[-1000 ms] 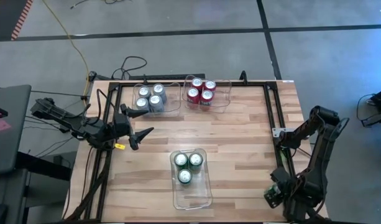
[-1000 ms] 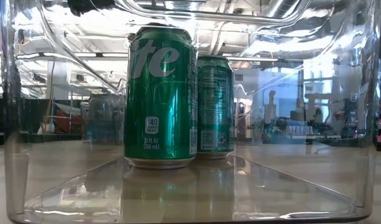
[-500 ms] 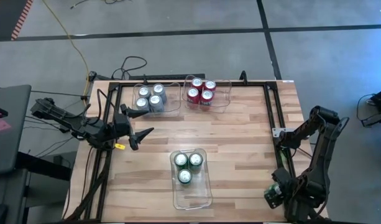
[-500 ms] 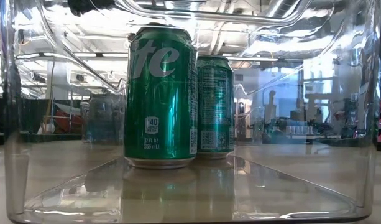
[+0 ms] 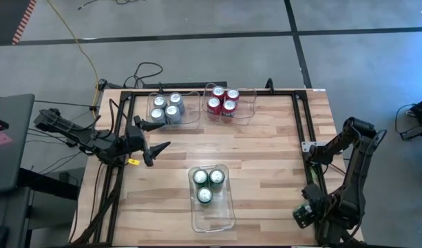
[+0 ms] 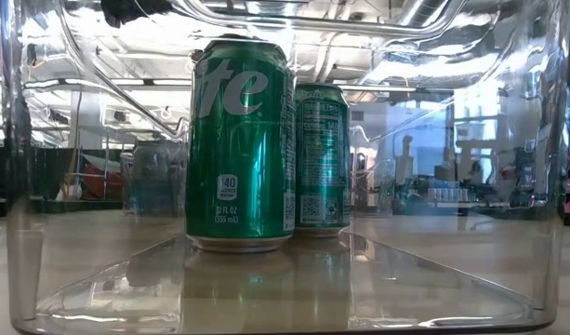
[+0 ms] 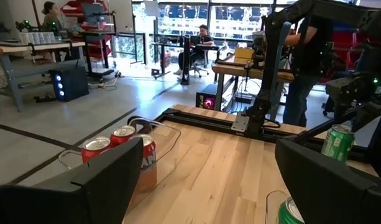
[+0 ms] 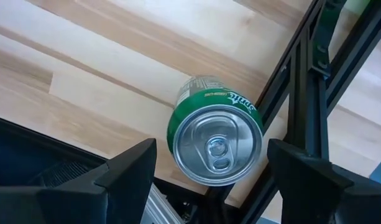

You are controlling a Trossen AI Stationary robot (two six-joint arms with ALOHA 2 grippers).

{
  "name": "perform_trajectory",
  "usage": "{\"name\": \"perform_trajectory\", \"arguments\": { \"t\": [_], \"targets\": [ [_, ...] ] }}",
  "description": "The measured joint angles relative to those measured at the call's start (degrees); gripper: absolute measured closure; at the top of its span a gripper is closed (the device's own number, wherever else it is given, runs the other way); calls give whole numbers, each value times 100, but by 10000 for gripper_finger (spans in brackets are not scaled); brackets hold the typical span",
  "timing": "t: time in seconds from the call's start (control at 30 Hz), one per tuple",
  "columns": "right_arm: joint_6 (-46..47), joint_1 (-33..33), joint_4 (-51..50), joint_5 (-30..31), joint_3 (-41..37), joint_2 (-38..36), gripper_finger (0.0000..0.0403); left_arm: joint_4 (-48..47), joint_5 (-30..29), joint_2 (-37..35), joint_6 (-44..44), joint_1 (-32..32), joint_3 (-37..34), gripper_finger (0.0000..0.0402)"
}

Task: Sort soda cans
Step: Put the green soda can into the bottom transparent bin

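Three green cans (image 5: pixel 207 183) stand in a clear bin (image 5: pixel 221 217) near the table's near edge; the low view shows two of them (image 6: pixel 240 144) through the bin's wall. Several silver cans (image 5: pixel 166 108) and several red cans (image 5: pixel 223 101) stand in two bins at the far edge. A fourth green can (image 8: pixel 215 140) stands upright on the table beside the black frame rail, also in the left wrist view (image 7: pixel 337 142). My right gripper (image 8: pixel 212 149) is open above this can, one finger on either side, apart from it. My left gripper (image 5: pixel 166 133) is open over the table's left side.
A black frame rail (image 8: pixel 305 93) runs right beside the lone green can, along the table's right side (image 5: pixel 301 138). Bare wood (image 5: pixel 259 158) lies between the bins and the right rail. Cables (image 5: pixel 145 69) trail off the far left corner. People and benches show in the room beyond.
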Motion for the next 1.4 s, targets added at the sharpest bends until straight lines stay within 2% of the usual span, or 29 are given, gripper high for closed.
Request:
{"name": "perform_trajectory", "arguments": {
  "t": [0.8,1.4],
  "targets": [
    [-568,-13,141,-162,15,808,78,4,-4,1,-42,0,0,41],
    [-1020,-393,187,-79,-12,1153,78,-3,-4,-1,-42,-2,-2,41]
  ]
}}
